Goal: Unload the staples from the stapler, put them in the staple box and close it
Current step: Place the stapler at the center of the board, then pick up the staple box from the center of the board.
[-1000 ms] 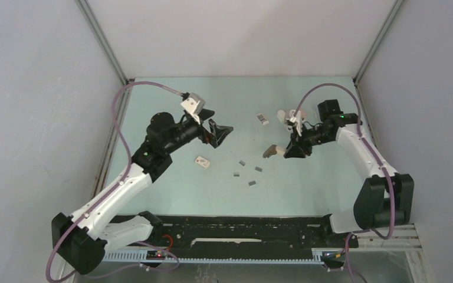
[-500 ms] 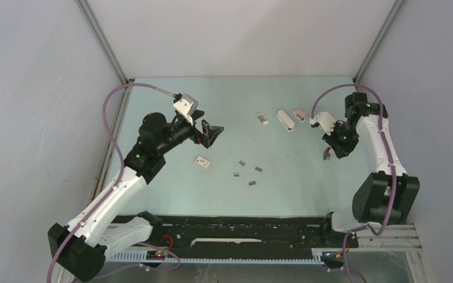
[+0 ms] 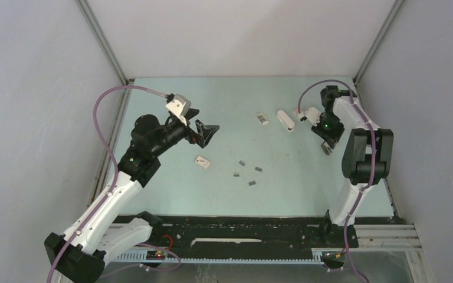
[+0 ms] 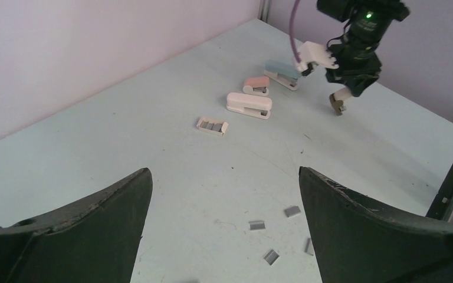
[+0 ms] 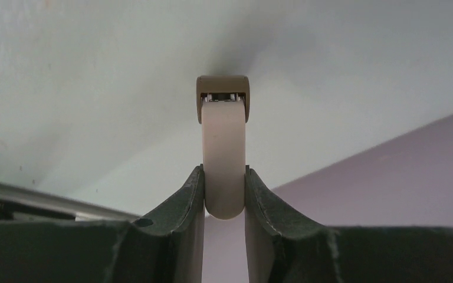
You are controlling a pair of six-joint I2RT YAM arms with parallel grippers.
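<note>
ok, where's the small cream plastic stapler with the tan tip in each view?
Top external: small cream stapler with tan tip, right side, mid-depth.
Left wrist: upper right, hanging tip-down.
Right wrist: centre, tip pointing away.
Shared landmark: right gripper, clamped on it in all three.

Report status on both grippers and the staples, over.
Left gripper open, empty. Right gripper shut on beige stapler. Four staples loose on table. White stapler lying near right gripper.
</note>
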